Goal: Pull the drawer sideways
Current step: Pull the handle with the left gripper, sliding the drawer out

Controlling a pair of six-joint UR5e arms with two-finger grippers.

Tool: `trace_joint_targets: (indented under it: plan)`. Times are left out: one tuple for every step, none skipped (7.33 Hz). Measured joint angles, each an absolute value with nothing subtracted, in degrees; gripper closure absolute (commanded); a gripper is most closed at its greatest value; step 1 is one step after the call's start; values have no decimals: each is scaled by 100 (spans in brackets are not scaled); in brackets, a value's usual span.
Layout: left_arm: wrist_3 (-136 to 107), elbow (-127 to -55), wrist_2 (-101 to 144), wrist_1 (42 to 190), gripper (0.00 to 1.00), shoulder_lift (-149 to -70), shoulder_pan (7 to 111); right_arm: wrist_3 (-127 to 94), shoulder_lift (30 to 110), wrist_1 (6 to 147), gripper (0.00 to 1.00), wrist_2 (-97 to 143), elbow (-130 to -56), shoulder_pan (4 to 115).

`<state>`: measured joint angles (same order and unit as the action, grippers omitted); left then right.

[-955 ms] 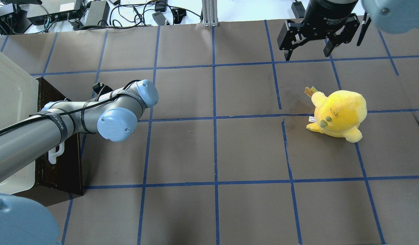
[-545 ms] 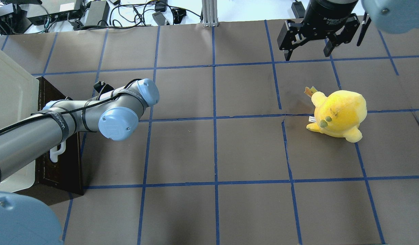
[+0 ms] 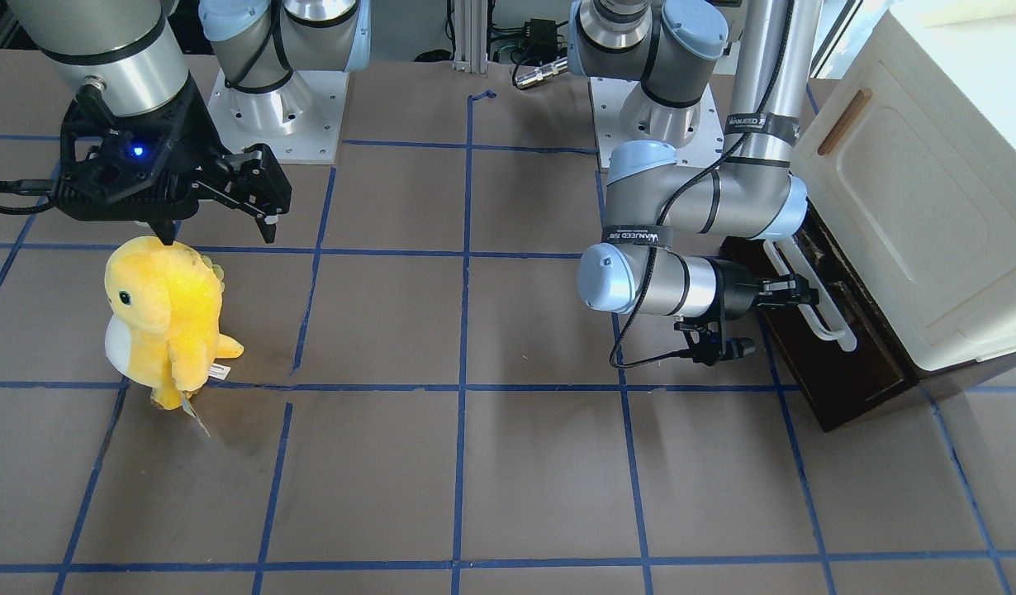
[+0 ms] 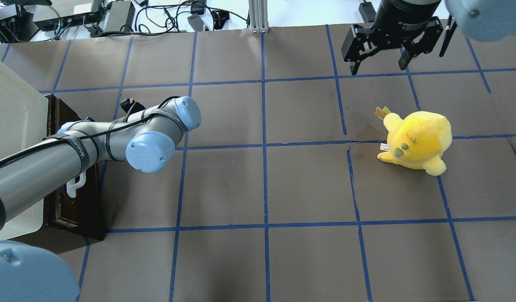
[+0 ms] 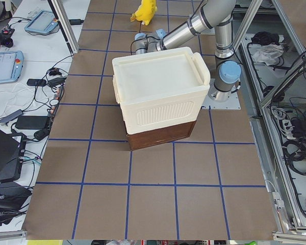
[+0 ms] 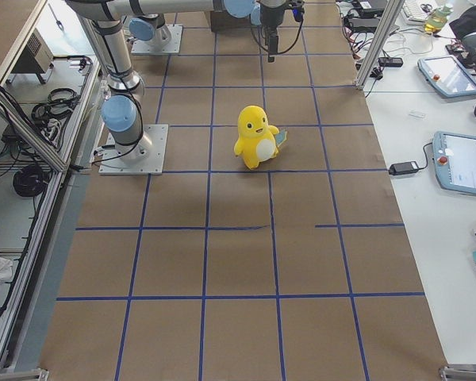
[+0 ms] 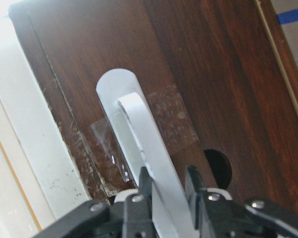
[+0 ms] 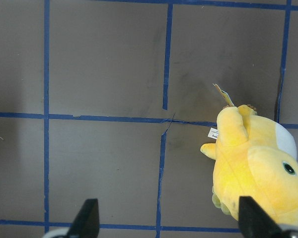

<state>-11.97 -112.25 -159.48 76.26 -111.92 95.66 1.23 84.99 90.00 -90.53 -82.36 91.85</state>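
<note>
Left tool (image 7: 169, 181) has its two fingers (image 7: 145, 184) closed narrow on the white handle (image 7: 139, 129), one on each side of the bar, low in the wrist view; the grip sits partway along the bar. In the overhead view, at the far left edge, the cabinet (image 4: 14, 126) sits over the drawer (image 4: 73, 205), whose dark front faces frame centre; the left arm lies across it and hides the tool there. How far the drawer stands out of the cabinet I cannot tell. Right of centre the plush (image 4: 417, 140) stands on the bench (image 4: 258, 184), well apart from the drawer. At upper right the right tool (image 4: 377, 67) hangs wide open and empty, near the plush but not touching it. My judgement of the step: the handle is grasped and the pull is in hand or about to begin. The next move calls for a straight draw toward frame centre, square to the front, with a firm grip so the bar does not slip and the cabinet is not dragged along
</note>
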Motion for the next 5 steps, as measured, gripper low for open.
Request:
trace_joint_targets:
  plan:
    - [-1201, -11223, -15875, 7643, 77, -11167, 9665, 123, 8499, 9000, 0, -9053, -8235, 9184]
    - [-1203, -11217, -15827, 7653, 77, -11153, 9743, 123, 8499, 9000, 0, -9053, -8235, 9185]
    - [-1204, -11216, -15792, 7659, 77, -11150, 9804, 123, 8499, 9000, 0, -9053, -8235, 9185]
    - [-1206, -11210, -15735, 7659, 77, -11156, 9880, 123, 8499, 9000, 0, -9053, -8235, 9185]
    - [-1210, -11203, -15671, 7658, 77, -11161, 9958, 123, 8499, 9000, 0, -9053, -8235, 9185]
